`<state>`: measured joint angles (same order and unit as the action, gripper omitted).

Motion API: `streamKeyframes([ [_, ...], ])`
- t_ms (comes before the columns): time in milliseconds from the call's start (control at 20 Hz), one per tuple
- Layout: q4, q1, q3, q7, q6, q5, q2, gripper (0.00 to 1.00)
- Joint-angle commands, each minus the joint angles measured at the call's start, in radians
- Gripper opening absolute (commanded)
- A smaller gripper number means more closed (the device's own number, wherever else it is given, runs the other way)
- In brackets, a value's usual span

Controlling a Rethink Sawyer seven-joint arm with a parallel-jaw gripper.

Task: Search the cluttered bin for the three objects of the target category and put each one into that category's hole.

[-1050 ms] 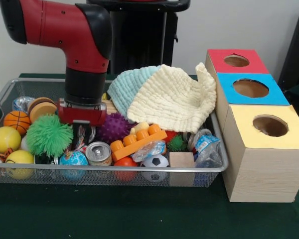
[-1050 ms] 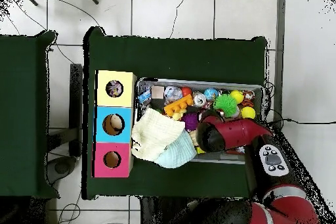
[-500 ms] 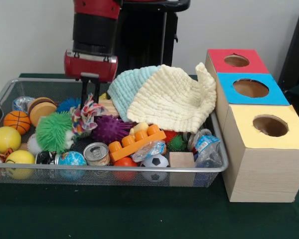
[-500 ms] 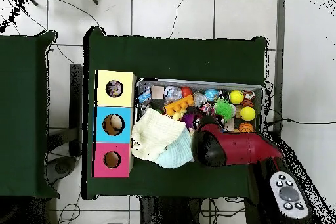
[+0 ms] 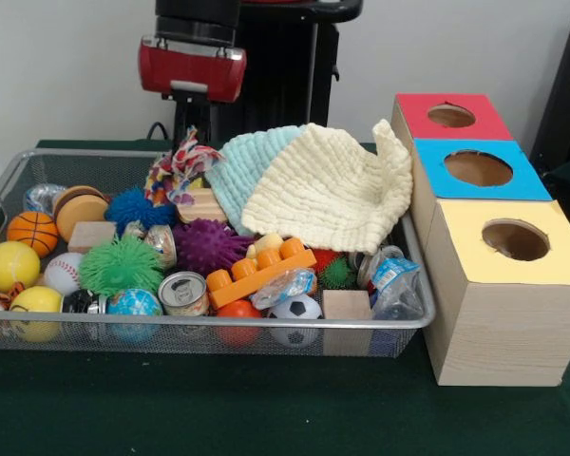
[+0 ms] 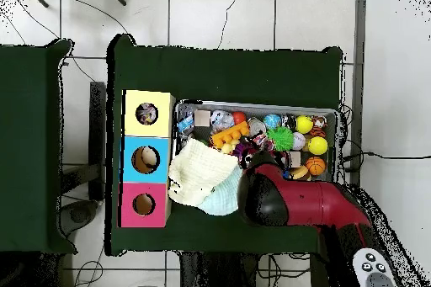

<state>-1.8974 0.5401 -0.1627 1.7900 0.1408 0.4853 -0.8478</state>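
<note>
My gripper point(image 5: 187, 131) hangs above the back left of the wire bin point(image 5: 218, 324), shut on a multicoloured knotted rope toy point(image 5: 179, 167). The toy dangles clear of the clutter, just left of the light blue cloth point(image 5: 236, 167). At the right stand three boxes in a row with round holes: red point(image 5: 451, 116), blue point(image 5: 478, 168) and yellow point(image 5: 515, 239). In the overhead view the red arm point(image 6: 290, 204) covers most of the gripper and part of the toy; the yellow point(image 6: 147, 114), blue point(image 6: 145, 159) and red point(image 6: 143, 204) boxes lie left of the bin point(image 6: 328, 112).
A cream cloth point(image 5: 332, 185) drapes over the bin's back right. The bin holds a green spiky ball point(image 5: 122, 266), purple spiky ball point(image 5: 207, 245), orange brick point(image 5: 261, 271), tin can point(image 5: 185, 293), basketball point(image 5: 30, 231), yellow balls, wooden cube point(image 5: 347, 306) and more.
The gripper rose from among the clutter with the rope toy in it and moved back towards the bin's far side. The green spiky ball settled lower and rightward.
</note>
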Motion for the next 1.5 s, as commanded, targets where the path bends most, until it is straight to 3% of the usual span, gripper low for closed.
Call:
streamKeyframes([
  [50,-0.095,-0.035,-0.061,0.103,0.100,-0.053,-0.034,0.00],
  [350,-0.091,-0.076,-0.053,0.091,0.148,-0.086,-0.051,0.00],
  [950,-0.134,-0.114,-0.119,0.087,0.289,-0.264,-0.175,0.00],
  [1300,-0.102,-0.168,-0.085,0.082,0.323,-0.272,-0.168,0.00],
  [1500,-0.075,-0.237,-0.049,0.140,0.290,-0.278,-0.152,0.00],
])
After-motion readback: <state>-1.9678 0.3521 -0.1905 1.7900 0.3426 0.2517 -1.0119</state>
